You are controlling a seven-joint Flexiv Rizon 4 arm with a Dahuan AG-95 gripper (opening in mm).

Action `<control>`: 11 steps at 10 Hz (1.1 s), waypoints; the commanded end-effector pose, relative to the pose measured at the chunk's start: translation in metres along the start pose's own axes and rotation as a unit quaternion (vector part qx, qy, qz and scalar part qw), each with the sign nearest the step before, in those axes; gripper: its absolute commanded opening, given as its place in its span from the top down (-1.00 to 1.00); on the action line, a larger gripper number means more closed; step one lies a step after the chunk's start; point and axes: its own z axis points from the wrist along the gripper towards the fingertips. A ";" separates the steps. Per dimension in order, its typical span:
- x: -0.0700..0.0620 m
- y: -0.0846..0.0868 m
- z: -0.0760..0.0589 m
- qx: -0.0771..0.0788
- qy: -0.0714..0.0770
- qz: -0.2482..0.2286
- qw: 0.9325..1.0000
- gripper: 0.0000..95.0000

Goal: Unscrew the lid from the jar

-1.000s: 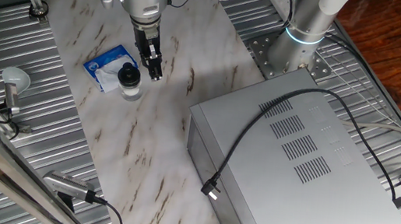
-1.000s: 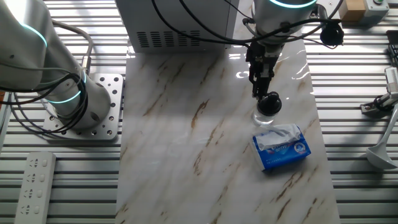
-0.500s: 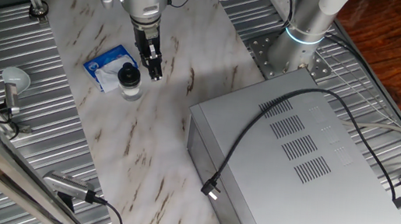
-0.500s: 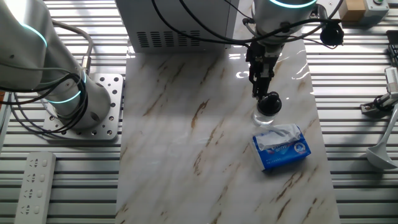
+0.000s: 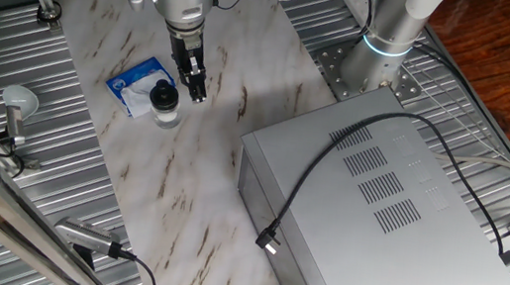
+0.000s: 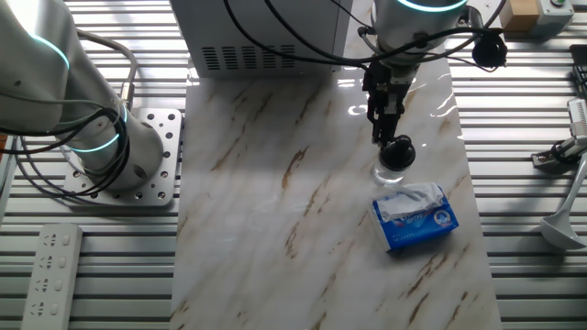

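Observation:
The small clear jar (image 5: 166, 113) (image 6: 391, 171) stands upright on the marble table (image 5: 189, 183), and the black lid (image 5: 164, 95) (image 6: 397, 151) is on top of it. My gripper (image 5: 196, 90) (image 6: 380, 136) points down just beside the jar, on its side toward the grey box, well above lid height. Its two dark fingers look pressed together with nothing between them. The gripper does not enclose the lid or touch it.
A flat blue-and-white packet (image 5: 132, 81) (image 6: 415, 218) lies against the jar's other side. The big grey metal box (image 5: 394, 222) (image 6: 266, 37) with a black cable stands nearby. A white disc on a stem (image 5: 19, 101) sits off the marble. A second arm's base (image 6: 101, 137) is beside the table.

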 end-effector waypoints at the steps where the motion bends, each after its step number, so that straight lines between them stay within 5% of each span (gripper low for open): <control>1: 0.000 0.000 0.000 0.000 0.000 0.000 1.000 -1.00; 2: 0.000 0.000 0.000 -0.007 -0.013 -0.178 0.984 1.00; 11: 0.000 0.000 0.000 -0.006 -0.011 -0.177 0.984 1.00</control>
